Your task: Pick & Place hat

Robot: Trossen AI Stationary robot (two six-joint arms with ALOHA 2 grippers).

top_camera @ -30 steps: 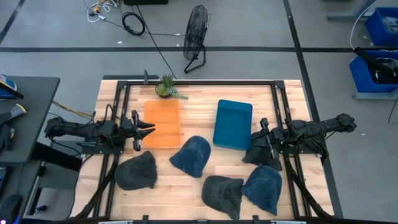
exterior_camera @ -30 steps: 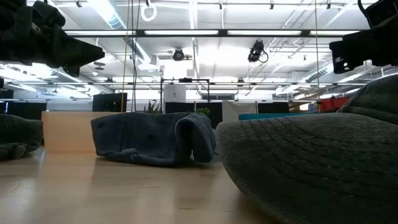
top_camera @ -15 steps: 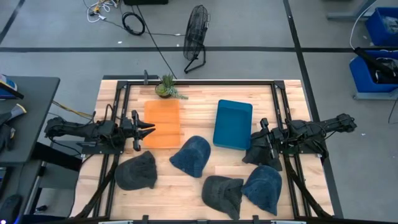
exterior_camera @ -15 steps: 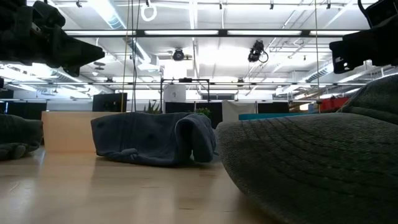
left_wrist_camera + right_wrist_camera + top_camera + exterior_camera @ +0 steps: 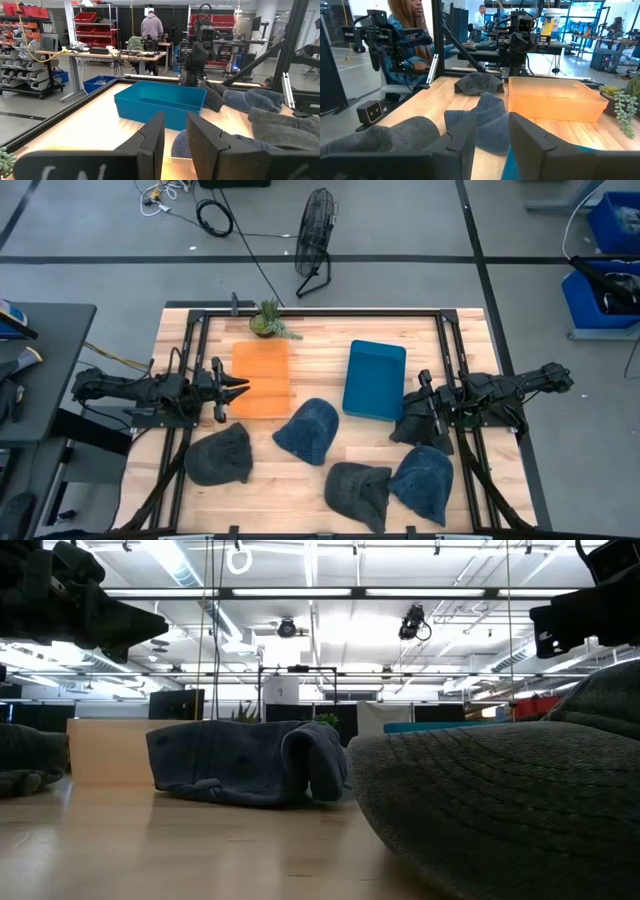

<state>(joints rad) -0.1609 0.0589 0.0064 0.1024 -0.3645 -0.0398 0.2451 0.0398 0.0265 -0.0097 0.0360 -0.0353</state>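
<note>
Blue hat point(image 5: 307, 430) lies mid-table, long axis diagonal; left gripper point(image 5: 240, 387) and right gripper point(image 5: 404, 408) parted, empty

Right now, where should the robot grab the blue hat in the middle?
Probably the raised crown of the middle blue hat, coming straight down from above. It lies crumpled on the table, apart from the other hats, and the soft folds on top give the fingers something to pinch. The left gripper looks closer.

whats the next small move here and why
Probably lower the right gripper onto the dark hat just beneath it. Both arms hover with open fingers holding nothing, and the blue bin and orange bin look empty.
</note>
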